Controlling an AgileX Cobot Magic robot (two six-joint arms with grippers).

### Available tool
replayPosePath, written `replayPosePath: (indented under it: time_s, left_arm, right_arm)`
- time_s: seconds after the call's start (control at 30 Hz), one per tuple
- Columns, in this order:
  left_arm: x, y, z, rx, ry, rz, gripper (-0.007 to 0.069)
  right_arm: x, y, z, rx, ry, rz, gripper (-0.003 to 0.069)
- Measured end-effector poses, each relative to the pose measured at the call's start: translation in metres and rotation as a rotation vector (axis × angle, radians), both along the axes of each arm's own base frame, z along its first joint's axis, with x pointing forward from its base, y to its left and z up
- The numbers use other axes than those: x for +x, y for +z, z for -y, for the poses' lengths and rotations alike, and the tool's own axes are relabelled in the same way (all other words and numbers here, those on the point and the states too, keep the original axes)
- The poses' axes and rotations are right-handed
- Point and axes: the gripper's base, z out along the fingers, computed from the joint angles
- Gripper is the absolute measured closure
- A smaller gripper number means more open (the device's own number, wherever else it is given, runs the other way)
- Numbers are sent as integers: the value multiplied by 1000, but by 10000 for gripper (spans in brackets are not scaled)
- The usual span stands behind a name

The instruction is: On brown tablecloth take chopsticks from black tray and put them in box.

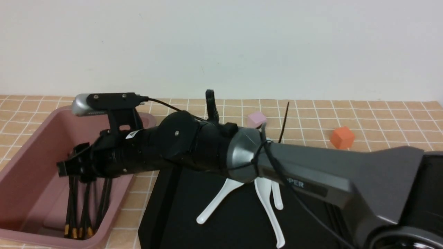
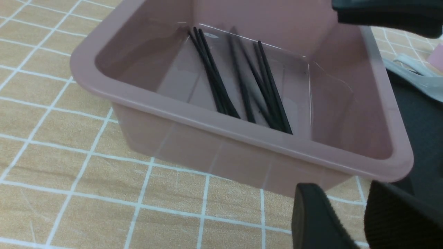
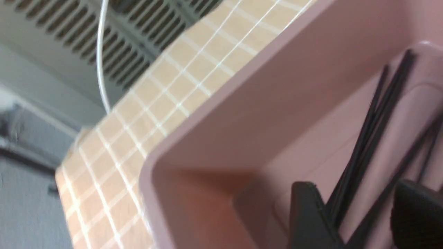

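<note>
We are viewing a tablecloth [image 1: 380, 117] that is covering the tabletop. The tray [image 1: 180, 214] is lying on it at the near centre, and the box [image 1: 34, 155] is standing just beside the tray, on the left. The right arm [image 1: 311, 162] is reaching across the tray toward the box and is hiding part of both.

The right gripper [image 3: 354, 193] is hanging over the box opening. Its jaws are standing well apart and are gripping nothing. The left gripper [image 2: 349, 193] is hovering above the tablecloth just outside a box corner. Its jaws are standing slightly apart, with bare tablecloth showing between them.

The chopsticks [image 2: 213, 74] are resting inside the box, slanting from its floor up against one wall. In the front view their gold-banded ends are lying at the near side.

White spoons [image 1: 263, 190] are lying on the tray, partly under the right arm. An orange cube [image 1: 342, 137] and a pink cube [image 1: 256, 119] are sitting on the tablecloth beyond the tray, well apart from each other.
</note>
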Motion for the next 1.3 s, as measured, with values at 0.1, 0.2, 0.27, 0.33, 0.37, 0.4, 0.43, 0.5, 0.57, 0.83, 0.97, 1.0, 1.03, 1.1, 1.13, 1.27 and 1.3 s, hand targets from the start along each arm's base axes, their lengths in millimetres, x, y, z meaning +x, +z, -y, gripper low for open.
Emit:
replayPosePath:
  time_s: [0.1,0.2,0.27,0.33,0.37,0.4,0.43,0.5,0.57,0.83,0.97,1.0,1.03,1.1,1.13,1.27,1.3]
  left_arm:
    - [0,0,0,0,0,0,385]
    - [0,0,0,0,0,0,385]
    - [0,0,0,0,0,0,385]
    - [0,0,0,0,0,0,385]
    - [0,0,0,0,0,0,385]
    - [0,0,0,0,0,0,385]
    - [0,0,0,0,0,0,385]
    - [0,0,0,0,0,0,385]
    - [0,0,0,0,0,0,385]
    - [0,0,0,0,0,0,385]
    - [0,0,0,0,0,0,385]
    - [0,0,0,0,0,0,385]
    - [0,0,0,0,0,0,385]
    - [0,0,0,0,0,0,385]
    - [0,0,0,0,0,0,385]
    - [0,0,0,0,0,0,385]
    - [0,0,0,0,0,0,385]
  right_arm:
    - [-5,13,7,-30,77,-1,368]
    - [-14,56,33,-84,195,1,531]
    - [-20,84,56,-135,254,-2,625]
    - [-31,110,82,-207,308,-15,666]
    - [-41,131,100,-247,328,-12,669]
    - [-47,142,112,-281,337,-9,669]
    - [-55,152,124,-328,348,-8,668]
    - [-73,180,149,-376,320,28,664]
    - [-92,205,176,-407,262,88,663]
    - [-198,232,297,-296,1,336,662]
    - [-237,194,342,-156,-130,441,661]
    - [-250,167,360,-63,-216,491,661]
    - [-255,152,365,-45,-240,492,661]
    - [-260,122,375,-11,-287,526,659]
    - [-262,112,378,2,-301,546,659]
    - [-271,81,389,60,-334,645,659]
    - [-273,78,391,81,-340,667,657]
